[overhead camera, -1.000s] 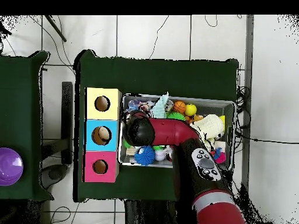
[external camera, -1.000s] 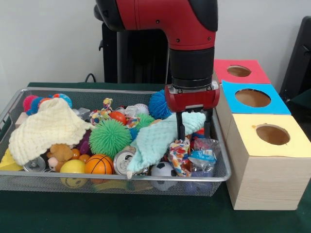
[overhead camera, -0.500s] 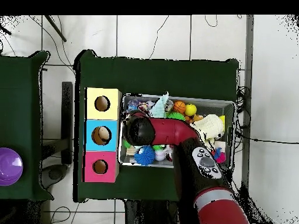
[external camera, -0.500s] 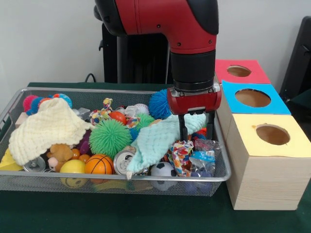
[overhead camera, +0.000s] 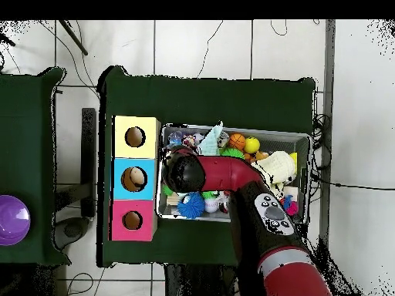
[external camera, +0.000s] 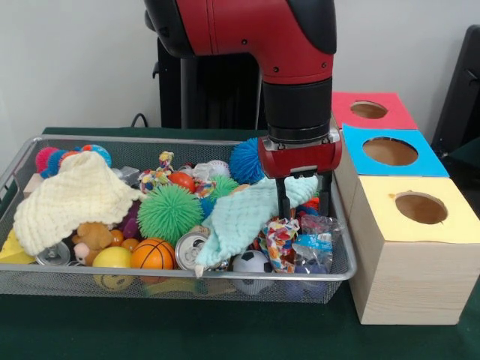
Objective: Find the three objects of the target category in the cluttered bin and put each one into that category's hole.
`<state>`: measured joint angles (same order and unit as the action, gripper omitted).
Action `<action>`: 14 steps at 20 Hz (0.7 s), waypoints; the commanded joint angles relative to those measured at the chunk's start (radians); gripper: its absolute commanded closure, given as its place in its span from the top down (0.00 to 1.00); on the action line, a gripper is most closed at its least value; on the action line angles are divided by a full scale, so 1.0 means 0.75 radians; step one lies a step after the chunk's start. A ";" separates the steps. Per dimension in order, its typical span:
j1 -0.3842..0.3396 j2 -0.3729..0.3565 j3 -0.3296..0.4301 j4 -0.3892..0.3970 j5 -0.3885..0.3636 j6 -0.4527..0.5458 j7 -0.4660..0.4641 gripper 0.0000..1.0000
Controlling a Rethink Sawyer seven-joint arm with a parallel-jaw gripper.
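The wire mesh bin (external camera: 187,276) is full of toys; it also shows in the overhead view (overhead camera: 302,139). My gripper (external camera: 304,199) hangs open at the bin's right end, with its fingers (external camera: 283,199) down beside a fold of the mint cloth (external camera: 240,214). A speckled multicoloured cloth (external camera: 279,238) lies just below and in front of the fingers, apart from them. A knotted multicoloured rope toy (external camera: 157,177) lies at the bin's back middle. The yellow-topped box's hole (external camera: 421,208) is right of the bin; it also shows from overhead (overhead camera: 135,136). From overhead the arm hides the gripper.
A pale-yellow knitted cloth (external camera: 71,196), a green spiky ball (external camera: 169,212), a basketball (external camera: 152,255), a can (external camera: 191,249) and a blue spiky ball (external camera: 245,160) crowd the bin. The blue-topped box (external camera: 390,151) and red-topped box (external camera: 369,109) stand behind the yellow one.
The gripper sank slightly and shifted a little right a second ago, then held still. The speckled cloth below it shifted slightly.
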<state>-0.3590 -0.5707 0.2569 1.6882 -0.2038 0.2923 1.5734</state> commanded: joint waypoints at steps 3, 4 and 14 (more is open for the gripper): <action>-0.032 0.076 0.093 -0.083 -0.086 0.026 -0.012 1.00; -0.030 0.076 0.091 -0.086 -0.086 0.029 -0.012 1.00; -0.002 -0.021 0.056 -0.060 -0.068 0.107 0.001 1.00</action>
<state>-0.3574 -0.5775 0.2569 1.6883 -0.2040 0.2942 1.5734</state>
